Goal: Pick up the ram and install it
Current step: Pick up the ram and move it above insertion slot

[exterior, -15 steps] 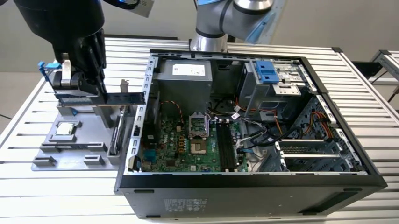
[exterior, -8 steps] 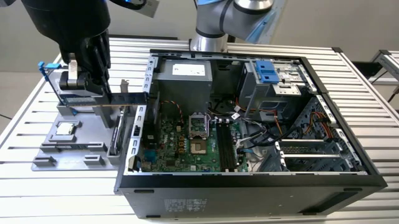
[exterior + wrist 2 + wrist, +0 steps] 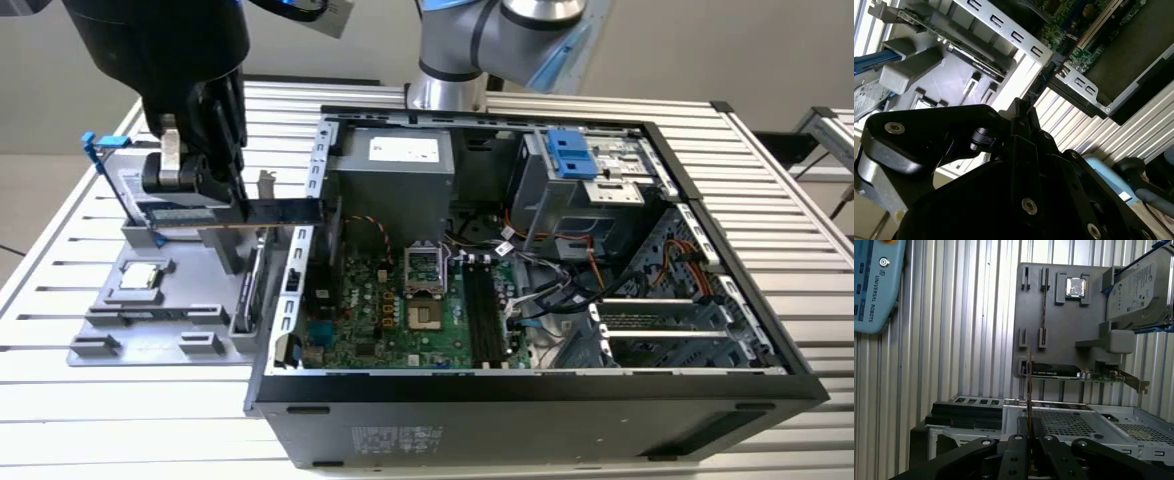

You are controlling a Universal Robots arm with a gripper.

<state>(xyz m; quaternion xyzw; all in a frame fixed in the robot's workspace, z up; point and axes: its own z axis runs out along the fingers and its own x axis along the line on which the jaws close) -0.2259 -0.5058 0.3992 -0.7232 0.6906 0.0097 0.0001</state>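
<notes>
We see the black jaws pinched shut on the thin, dark green-blue ram stick (image 3: 1029, 390) — edge-on, its long axis parallel to the slots of the grey plastic parts tray (image 3: 1064, 330).

Your gripper (image 3: 187, 185) hangs pointing straight down below the thick black wrist (image 3: 160, 50), while the arm's silver-grey column (image 3: 447, 60) stands well apart from it. In the first wrist view, its black fingers (image 3: 1016, 447) are clamped on the thin edge of the ram (image 3: 1029, 390).
</notes>
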